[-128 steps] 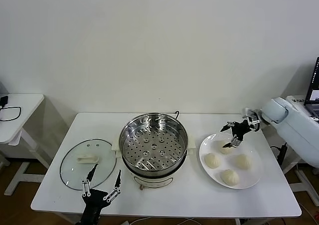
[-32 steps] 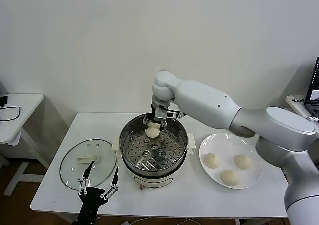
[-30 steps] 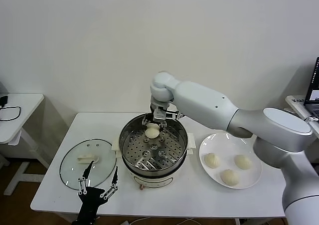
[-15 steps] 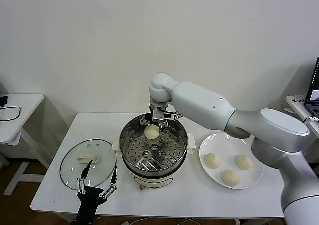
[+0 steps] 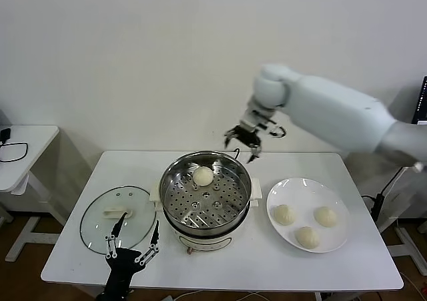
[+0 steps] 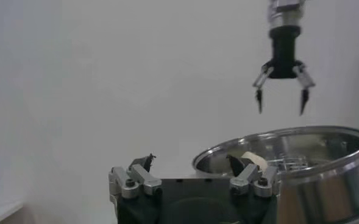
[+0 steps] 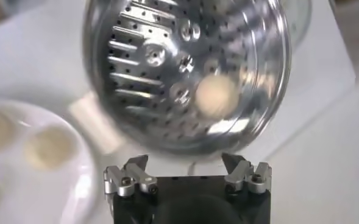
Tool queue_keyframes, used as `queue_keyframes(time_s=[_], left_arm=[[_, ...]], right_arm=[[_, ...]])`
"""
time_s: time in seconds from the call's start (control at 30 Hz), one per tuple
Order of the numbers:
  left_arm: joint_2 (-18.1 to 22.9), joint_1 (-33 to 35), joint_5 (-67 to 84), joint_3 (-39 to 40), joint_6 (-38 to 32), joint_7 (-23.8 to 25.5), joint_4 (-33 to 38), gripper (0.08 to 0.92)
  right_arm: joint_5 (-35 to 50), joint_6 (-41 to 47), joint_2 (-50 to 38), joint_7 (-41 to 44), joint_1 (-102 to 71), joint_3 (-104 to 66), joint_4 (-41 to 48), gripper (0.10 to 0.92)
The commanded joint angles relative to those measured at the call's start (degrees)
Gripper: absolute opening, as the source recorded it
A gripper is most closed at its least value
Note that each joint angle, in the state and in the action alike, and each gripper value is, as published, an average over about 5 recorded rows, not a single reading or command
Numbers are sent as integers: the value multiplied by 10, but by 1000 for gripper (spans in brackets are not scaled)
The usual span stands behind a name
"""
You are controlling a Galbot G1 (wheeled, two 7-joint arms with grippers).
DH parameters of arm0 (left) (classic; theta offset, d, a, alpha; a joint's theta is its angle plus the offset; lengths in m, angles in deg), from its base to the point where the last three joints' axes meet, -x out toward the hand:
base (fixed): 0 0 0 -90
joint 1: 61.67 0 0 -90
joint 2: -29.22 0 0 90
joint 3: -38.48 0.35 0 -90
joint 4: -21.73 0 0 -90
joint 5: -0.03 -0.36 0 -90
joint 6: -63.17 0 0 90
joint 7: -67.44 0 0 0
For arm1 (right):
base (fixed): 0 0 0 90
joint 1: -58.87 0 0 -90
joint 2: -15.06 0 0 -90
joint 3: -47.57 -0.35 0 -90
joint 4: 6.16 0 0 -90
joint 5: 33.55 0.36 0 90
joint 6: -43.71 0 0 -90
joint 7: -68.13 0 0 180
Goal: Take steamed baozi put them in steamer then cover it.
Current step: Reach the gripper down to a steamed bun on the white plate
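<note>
Baozi: four small round cream-white buns with pleated tops. One baozi in the steamer (image 5: 203,175) lies alone on the perforated steel tray, toward the tray's far edge, touching nothing else. Three baozi on the plate (image 5: 308,217) sit apart from one another on a flat white plate (image 5: 297,187) at the right of the worktop (image 5: 260,262), just beside the steamer.

Steamer (image 5: 205,196): round shiny steel pot on a cream-white base with side handles, uncovered, at the middle of the worktop.

Cover (image 5: 117,219): clear glass lid, metal rim, cream-white oblong handle at centre; lies flat on the worktop left of the steamer, apart from it.

Right pincer (image 5: 244,144): in the air above and behind the steamer's far right rim, pointing down, fingers spread wide, holding nothing. Its wrist camera looks straight down onto the tray and the single bun.

Left pincer (image 5: 132,250): raised above the near left edge of the worktop, just in front of the cover, fingers wide apart, holding nothing.
</note>
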Motion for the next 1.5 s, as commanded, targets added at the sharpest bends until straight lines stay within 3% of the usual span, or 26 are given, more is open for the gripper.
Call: queue_keyframes(time_s=[0.03,0.53,1.5], left_arm=[[0,0,0,1,1,0,0,823],[0,3,-1,-4,-1,-3,-5,823],[2,0,0,-10,-3,-7,-11,823]], right_arm=[[115,122,-116,-27,5,82,-13,823],[54,135,-114,-79,-153,46,-2,823],[13,119,-83,-132,-213,7,25,812]])
